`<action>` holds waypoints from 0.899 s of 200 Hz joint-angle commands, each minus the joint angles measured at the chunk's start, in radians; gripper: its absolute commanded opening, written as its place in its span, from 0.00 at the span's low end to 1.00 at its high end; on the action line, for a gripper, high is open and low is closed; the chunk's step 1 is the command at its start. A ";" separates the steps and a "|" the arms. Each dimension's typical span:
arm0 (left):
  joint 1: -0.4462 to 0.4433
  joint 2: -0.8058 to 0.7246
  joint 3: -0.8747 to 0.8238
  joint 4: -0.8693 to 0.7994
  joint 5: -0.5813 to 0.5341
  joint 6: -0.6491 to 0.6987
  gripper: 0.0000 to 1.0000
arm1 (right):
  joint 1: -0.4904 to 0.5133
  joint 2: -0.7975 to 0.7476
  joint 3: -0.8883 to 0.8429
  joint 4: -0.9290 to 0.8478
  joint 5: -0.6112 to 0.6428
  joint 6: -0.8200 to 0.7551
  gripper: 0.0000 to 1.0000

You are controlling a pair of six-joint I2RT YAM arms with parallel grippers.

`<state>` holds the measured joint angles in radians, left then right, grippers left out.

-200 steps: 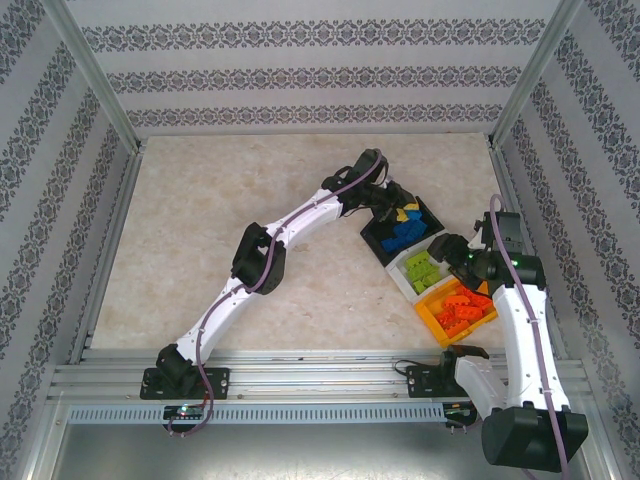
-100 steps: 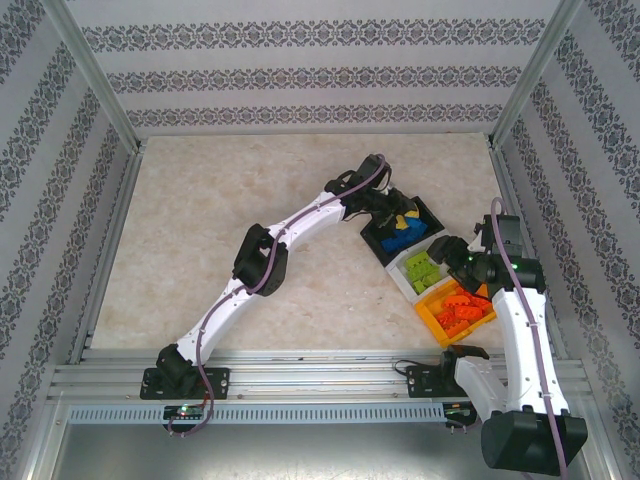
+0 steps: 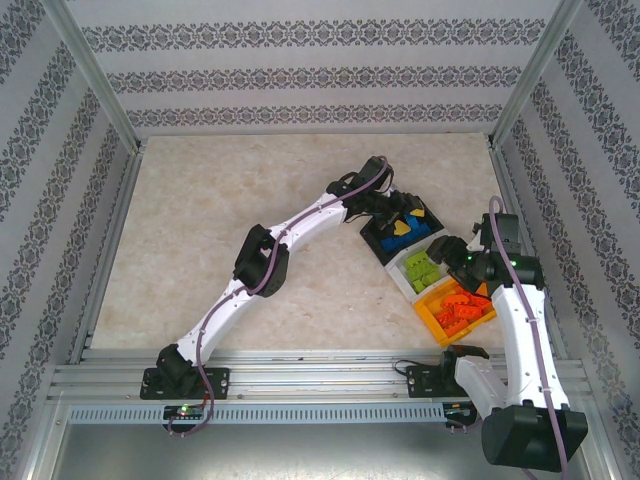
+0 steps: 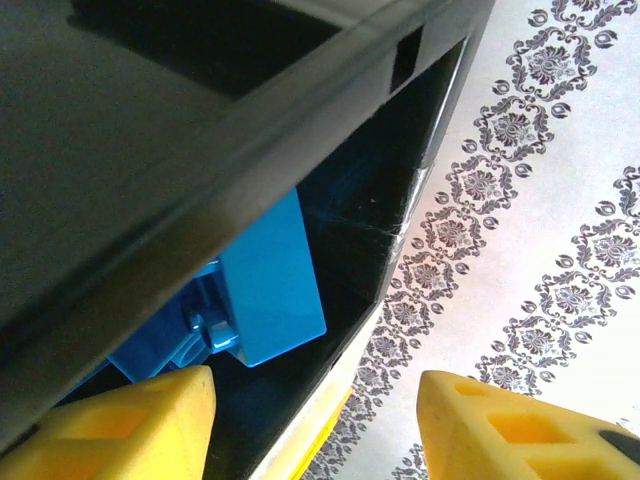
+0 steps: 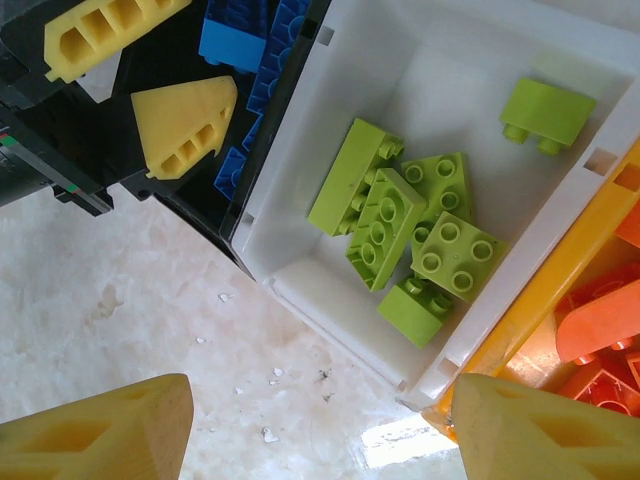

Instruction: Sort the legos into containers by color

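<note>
Three containers stand in a row at the right: a black bin with blue legos, a white bin with several lime green legos, and an orange-yellow bin with orange-red legos. My left gripper hangs over the black bin, open, with nothing between its yellow fingers. In the left wrist view a blue brick lies inside the black wall, just above the left gripper. My right gripper is open and empty over the white bin.
The bins sit close to the right frame post and patterned side wall. Small white crumbs lie on the marble tabletop, which stretches bare to the left and far side. The two arms work close together at the bins.
My left gripper's jaws have gone from shut to open over the black bin, and its wrist has shifted slightly. The right arm has barely moved.
</note>
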<state>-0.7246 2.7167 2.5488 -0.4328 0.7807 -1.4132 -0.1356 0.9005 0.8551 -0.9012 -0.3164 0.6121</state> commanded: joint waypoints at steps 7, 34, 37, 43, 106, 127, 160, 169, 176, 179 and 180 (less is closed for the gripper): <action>0.002 0.001 -0.002 -0.018 -0.035 -0.003 0.62 | -0.009 0.012 0.013 -0.016 -0.006 -0.033 0.70; 0.002 0.001 0.016 -0.017 -0.040 0.002 0.68 | -0.009 0.024 0.018 -0.012 -0.010 -0.038 0.70; 0.002 0.000 0.018 -0.018 -0.040 0.003 0.68 | -0.008 0.025 0.018 -0.009 -0.011 -0.038 0.70; 0.002 -0.002 0.023 -0.021 -0.041 0.006 0.70 | -0.008 0.025 0.017 -0.007 -0.013 -0.037 0.70; 0.002 -0.049 0.027 -0.073 -0.061 0.067 0.80 | -0.008 0.031 -0.008 0.023 -0.026 -0.024 0.71; 0.002 -0.068 0.030 -0.111 -0.079 0.108 0.88 | -0.009 0.041 -0.001 0.031 -0.030 -0.022 0.71; 0.007 -0.098 0.033 -0.150 -0.108 0.159 1.00 | -0.009 0.053 0.004 0.037 -0.033 -0.022 0.71; 0.008 -0.102 0.037 -0.152 -0.113 0.171 1.00 | -0.008 0.054 0.005 0.036 -0.031 -0.022 0.71; 0.010 -0.106 0.042 -0.156 -0.115 0.179 1.00 | -0.009 0.057 0.005 0.036 -0.028 -0.023 0.71; 0.010 -0.106 0.047 -0.156 -0.116 0.184 1.00 | -0.009 0.057 0.005 0.034 -0.025 -0.024 0.71; 0.010 -0.107 0.047 -0.157 -0.116 0.185 1.00 | -0.009 0.057 0.006 0.033 -0.025 -0.024 0.71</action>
<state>-0.7246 2.6972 2.5511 -0.5434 0.7017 -1.3003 -0.1356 0.9539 0.8551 -0.8772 -0.3317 0.5961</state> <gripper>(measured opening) 0.996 0.709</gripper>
